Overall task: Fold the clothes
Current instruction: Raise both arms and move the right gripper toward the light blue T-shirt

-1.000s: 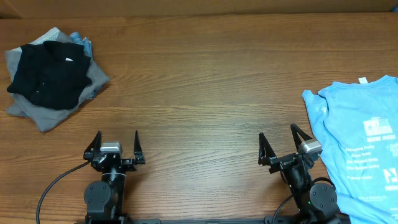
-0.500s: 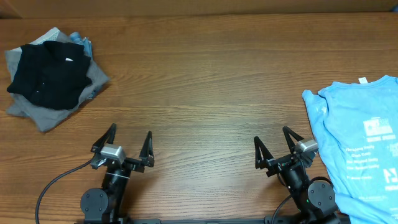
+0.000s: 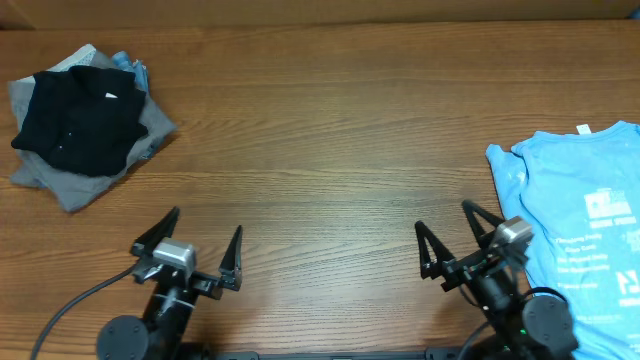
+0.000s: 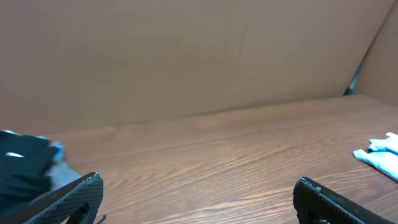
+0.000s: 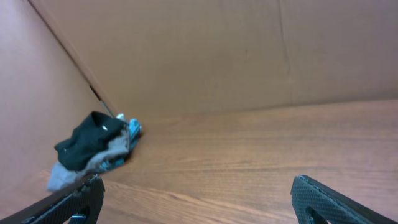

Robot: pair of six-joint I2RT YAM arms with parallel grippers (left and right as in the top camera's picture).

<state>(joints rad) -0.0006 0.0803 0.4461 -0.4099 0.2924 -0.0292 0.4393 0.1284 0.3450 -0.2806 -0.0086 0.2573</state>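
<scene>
A wooden tabletop (image 3: pixel 320 130) carries everything here, with the clothes in two separate groups at opposite ends. At the far left lies a loose heap: a black garment (image 3: pixel 75 115) sits on top, spread over a grey garment (image 3: pixel 72 190) whose edges stick out beneath it on the near and right sides, and a small bit of light blue cloth (image 3: pixel 131 68) peeps out at the heap's far edge. At the right side a light blue T-shirt (image 3: pixel 575 250) lies flat on the wood, its small white print facing up, running off the right and near edges of the overhead view. The two groups are well apart, with a broad stretch of wood between them. The left hand (image 3: pixel 205 220) is at the near edge, left of centre, its two dark fingers spread wide with nothing between them; it is nearer than the heap, off to its right and clear of it. The right hand (image 3: pixel 442 215) is at the near edge, right of centre, also spread wide and holding nothing, just beside the left edge of the T-shirt; whether it touches the cloth cannot be told from above. From the left wrist the heap shows at the left margin and a corner of the blue shirt at the right. From the right wrist the heap lies far off, near a plain brown wall (image 5: pixel 205 56) behind the tabletop.
</scene>
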